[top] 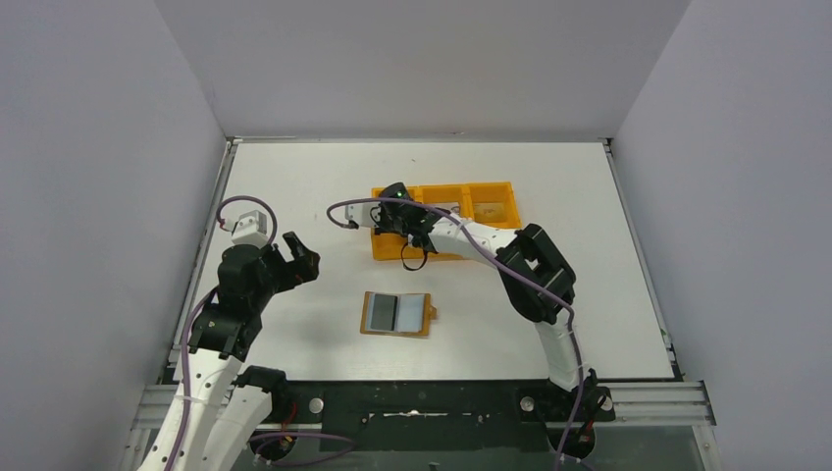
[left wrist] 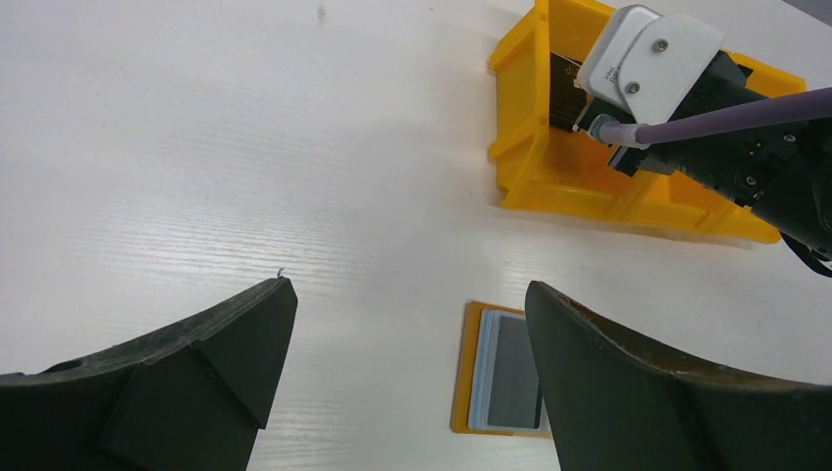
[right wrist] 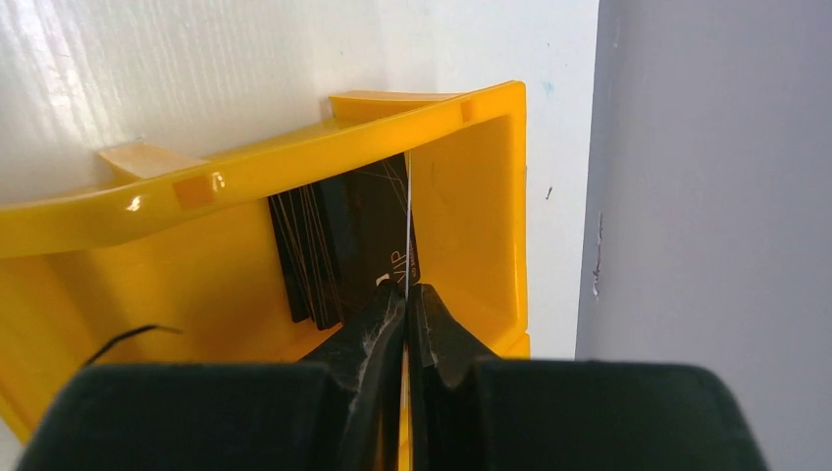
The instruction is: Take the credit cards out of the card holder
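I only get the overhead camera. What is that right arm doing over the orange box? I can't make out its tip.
Observer: Its wrist camera shows the right tool shut on a thin card, seen edge-on, over the end compartment of the orange tray.
Operator: Is anything in that compartment already?
Observer: Yes, a stack of dark cards sits in it; one reads VIP.
Operator: And the left arm?
Observer: The left tool hangs open, holding nothing. Its camera shows a grey card in the open card holder, with a paler edge beside it.
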`<action>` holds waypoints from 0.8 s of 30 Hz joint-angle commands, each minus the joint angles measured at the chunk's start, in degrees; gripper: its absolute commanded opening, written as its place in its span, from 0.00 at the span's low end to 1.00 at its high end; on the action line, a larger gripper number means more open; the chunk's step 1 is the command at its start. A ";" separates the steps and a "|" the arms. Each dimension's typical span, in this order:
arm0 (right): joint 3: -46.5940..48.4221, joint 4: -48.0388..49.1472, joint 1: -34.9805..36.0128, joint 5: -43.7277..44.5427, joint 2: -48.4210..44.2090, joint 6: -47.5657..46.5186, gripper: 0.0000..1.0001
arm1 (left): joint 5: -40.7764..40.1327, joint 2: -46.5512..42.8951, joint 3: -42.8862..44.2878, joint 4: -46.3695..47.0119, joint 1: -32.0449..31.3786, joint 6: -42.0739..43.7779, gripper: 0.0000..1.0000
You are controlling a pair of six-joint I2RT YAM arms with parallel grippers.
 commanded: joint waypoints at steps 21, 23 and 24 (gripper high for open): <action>5.01 4.96 -1.61 3.37 5.86 -1.45 0.17 | -0.62 -0.28 0.65 2.66 -0.04 1.10 0.89; 5.01 4.96 -1.79 3.20 5.75 -0.79 0.21 | -0.41 -0.20 0.65 2.76 -0.02 1.18 0.89; 5.00 4.85 -1.79 3.18 5.60 -0.53 0.21 | -0.37 -0.13 0.65 2.76 -0.05 1.18 0.89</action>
